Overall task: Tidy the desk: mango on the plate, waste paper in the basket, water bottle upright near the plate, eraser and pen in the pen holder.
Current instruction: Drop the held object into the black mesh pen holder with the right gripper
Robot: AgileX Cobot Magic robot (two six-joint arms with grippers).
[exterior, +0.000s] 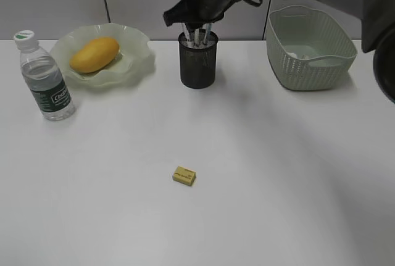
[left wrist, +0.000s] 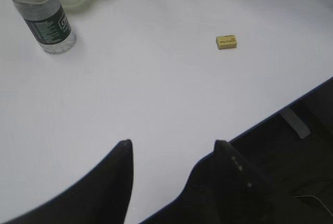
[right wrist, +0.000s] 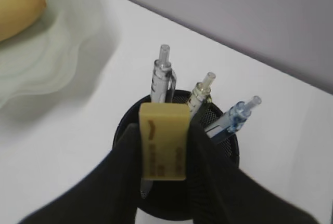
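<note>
My right gripper point(right wrist: 162, 130) is shut on a yellow eraser point(right wrist: 162, 141), held just above the black mesh pen holder point(exterior: 198, 65), which has three pens point(right wrist: 164, 78) standing in it. A second yellow eraser point(exterior: 184, 175) lies flat on the desk point(exterior: 278, 173). My left gripper point(left wrist: 174, 142) hangs open and empty over the desk's near edge, out of the exterior view. The mango point(exterior: 94, 54) rests on the ruffled green plate point(exterior: 137, 62). The water bottle point(exterior: 46, 81) stands upright left of the plate. A pale lump, perhaps the waste paper point(exterior: 301, 51), lies in the basket point(exterior: 311, 68).
The basket stands at the back right, the plate at the back left, and the pen holder between them. The wall runs close behind all three. In the left wrist view the desk's front edge point(left wrist: 291, 102) drops off to a dark floor.
</note>
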